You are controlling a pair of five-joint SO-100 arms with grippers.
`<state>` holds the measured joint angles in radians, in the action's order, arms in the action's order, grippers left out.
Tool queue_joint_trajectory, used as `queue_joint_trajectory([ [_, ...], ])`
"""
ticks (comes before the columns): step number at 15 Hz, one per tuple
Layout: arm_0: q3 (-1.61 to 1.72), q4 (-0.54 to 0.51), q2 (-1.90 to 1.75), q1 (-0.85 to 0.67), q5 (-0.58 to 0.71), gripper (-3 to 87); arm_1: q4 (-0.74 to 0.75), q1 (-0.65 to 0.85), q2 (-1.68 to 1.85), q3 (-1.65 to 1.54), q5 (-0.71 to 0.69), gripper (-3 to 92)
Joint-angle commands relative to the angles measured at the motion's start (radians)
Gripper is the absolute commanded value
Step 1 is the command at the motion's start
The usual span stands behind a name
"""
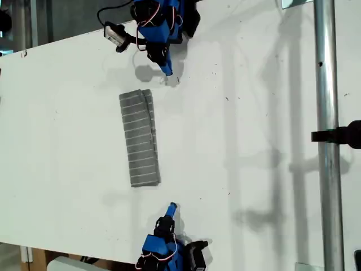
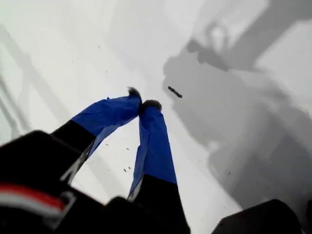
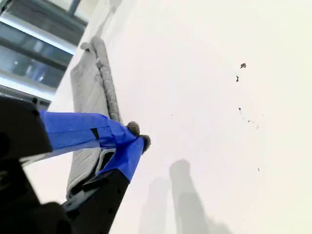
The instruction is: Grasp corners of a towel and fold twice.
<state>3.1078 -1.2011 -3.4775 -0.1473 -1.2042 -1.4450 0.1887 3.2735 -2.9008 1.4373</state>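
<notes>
Towel: one grey cloth with thin pale stripes (image 1: pixel 140 138), lying flat on the white table (image 1: pixel 254 141) as a long narrow strip; its length runs between the two arms and the stripes cross its short width.
Towel layers: a thicker doubled edge runs along the side toward the exterior view's right, bunched a little at the end nearer the top arm; my second wrist view shows the same raised edge (image 3: pixel 87 83).
Corners: four corners outline the strip, all resting on the table, none in a gripper.
Arms: two, blue, one at the exterior view's top edge and one at its bottom edge, with the towel between them.
My first gripper (image 1: pixel 168 70): on the top arm, tips pointing down at bare table just beyond the towel's nearer end and apart from it; in its own wrist view the two blue-taped jaws meet at the tips (image 2: pixel 141 103), closed, with nothing between them.
My second gripper (image 1: pixel 173 209): on the bottom arm, near the towel's other end but clear of it; jaws pressed together at the tips (image 3: pixel 139 136), holding nothing.
Pole: one upright metal tube (image 1: pixel 327 141) at the exterior view's right, well apart from the towel.
</notes>
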Motion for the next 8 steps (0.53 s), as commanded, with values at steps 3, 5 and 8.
queue_joint_trajectory([
  [3, 0.009, 0.011, -0.003, -0.009, -0.003, -3.0, -0.006, 0.002, 0.002, 0.006, 0.003, 2.8],
  [5, 0.009, 0.011, -0.003, -0.011, -0.002, -3.0, -0.006, -0.002, 0.002, 0.006, 0.003, 2.8],
  [8, 0.009, 0.012, -0.003, -0.012, 0.002, -3.0, 0.147, 0.005, 0.018, 0.153, -0.255, 33.6],
])
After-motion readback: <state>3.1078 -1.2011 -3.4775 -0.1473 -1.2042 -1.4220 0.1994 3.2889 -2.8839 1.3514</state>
